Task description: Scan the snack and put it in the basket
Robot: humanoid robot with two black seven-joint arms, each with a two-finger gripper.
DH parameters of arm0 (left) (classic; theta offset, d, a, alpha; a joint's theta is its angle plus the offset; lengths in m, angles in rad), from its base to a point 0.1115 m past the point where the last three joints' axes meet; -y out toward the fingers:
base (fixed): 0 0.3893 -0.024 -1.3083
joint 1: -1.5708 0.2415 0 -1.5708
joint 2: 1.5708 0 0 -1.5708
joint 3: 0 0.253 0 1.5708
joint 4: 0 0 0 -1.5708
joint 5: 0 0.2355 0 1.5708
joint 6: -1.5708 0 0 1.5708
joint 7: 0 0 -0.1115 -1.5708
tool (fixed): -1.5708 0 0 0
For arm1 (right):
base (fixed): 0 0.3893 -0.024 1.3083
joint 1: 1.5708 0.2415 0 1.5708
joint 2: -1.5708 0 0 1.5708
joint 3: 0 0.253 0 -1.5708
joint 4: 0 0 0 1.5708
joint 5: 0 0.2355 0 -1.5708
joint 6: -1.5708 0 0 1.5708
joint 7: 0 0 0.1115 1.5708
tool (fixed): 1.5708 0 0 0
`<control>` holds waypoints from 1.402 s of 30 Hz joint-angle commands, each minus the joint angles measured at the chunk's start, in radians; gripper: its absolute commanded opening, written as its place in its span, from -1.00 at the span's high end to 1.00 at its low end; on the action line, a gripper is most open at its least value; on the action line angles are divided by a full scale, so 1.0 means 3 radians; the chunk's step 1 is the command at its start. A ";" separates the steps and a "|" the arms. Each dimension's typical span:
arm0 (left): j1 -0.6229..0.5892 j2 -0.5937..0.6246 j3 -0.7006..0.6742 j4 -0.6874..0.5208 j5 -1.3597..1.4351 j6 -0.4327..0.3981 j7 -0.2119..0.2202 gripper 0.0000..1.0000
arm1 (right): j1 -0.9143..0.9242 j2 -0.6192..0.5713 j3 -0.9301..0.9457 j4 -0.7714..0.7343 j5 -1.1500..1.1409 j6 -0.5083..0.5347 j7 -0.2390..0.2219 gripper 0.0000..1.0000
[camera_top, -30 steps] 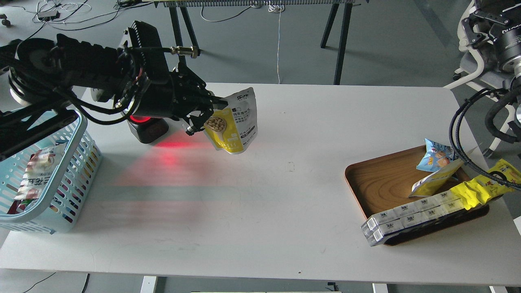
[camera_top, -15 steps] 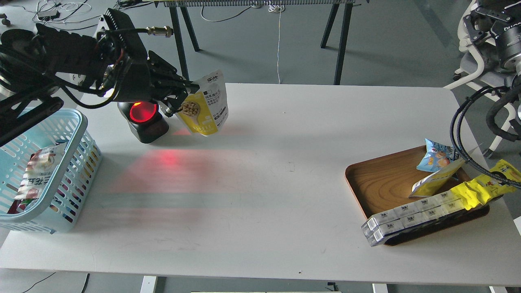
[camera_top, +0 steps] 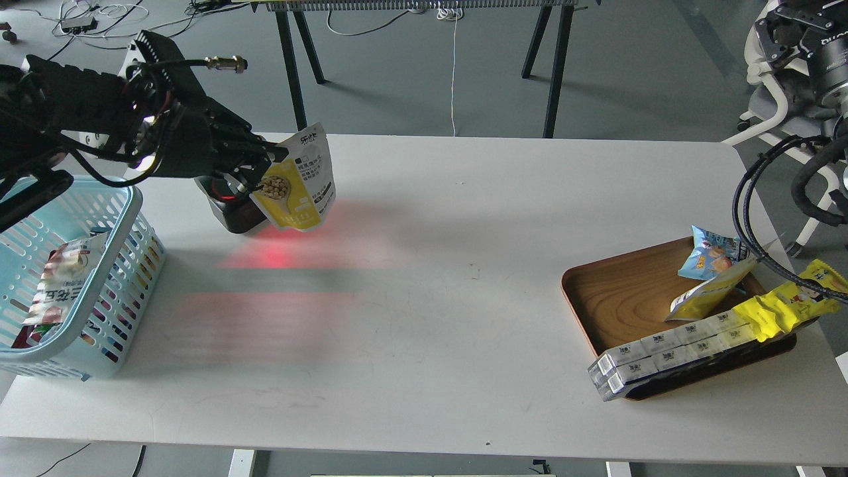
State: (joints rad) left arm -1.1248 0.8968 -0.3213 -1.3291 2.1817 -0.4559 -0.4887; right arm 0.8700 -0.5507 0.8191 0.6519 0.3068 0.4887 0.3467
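The snack (camera_top: 299, 182), a flat yellow pouch with a round picture of brown nuggets and a white top, hangs in the air at the table's back left. My left gripper (camera_top: 268, 164) is shut on its left edge and holds it just in front of the black scanner (camera_top: 228, 209), which casts red light on the table. The light blue basket (camera_top: 126, 278) stands at the left edge, below and left of the gripper, with a red and white pouch inside. My right gripper is out of view; only black parts and cables of that arm show at the right edge.
A brown wooden tray (camera_top: 619, 295) at the right holds a small blue snack bag (camera_top: 709, 255), a yellow pouch (camera_top: 709, 291), a long yellow wrapper (camera_top: 788, 305) and white boxes (camera_top: 669, 351). The white table (camera_top: 430, 298) runs between the basket and the tray.
My left gripper has carried the snack to the left and slightly back, from right of the scanner to in front of it, nearer the basket. The red glow stayed about where it was.
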 commanded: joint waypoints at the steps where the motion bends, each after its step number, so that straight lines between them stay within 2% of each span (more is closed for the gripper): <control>1: 0.0001 0.0109 -0.0003 -0.0089 0.0000 -0.0004 0.0000 1.00 | -0.0001 0.0000 0.0000 0.0000 0.0000 0.0000 0.0000 -0.99; 8: -0.0004 0.0206 -0.0003 -0.0376 0.0000 -0.0030 0.0000 1.00 | 0.0004 0.0000 0.0000 0.0000 0.0000 0.0000 0.0000 -0.99; 27: -0.0004 0.0242 -0.0008 -0.0642 0.0000 -0.0086 0.0000 1.00 | 0.0004 -0.0025 0.0026 0.0000 0.0000 0.0000 0.0000 -0.99; 42: 0.0007 0.0242 -0.0003 -0.0591 0.0000 -0.0101 0.0000 1.00 | 0.0004 -0.0031 0.0026 0.0005 0.0000 0.0000 0.0000 -0.99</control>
State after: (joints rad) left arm -1.1247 0.9709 -0.3222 -1.5176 2.1816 -0.4863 -0.4887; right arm 0.8710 -0.5598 0.8269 0.6531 0.3068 0.4887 0.3467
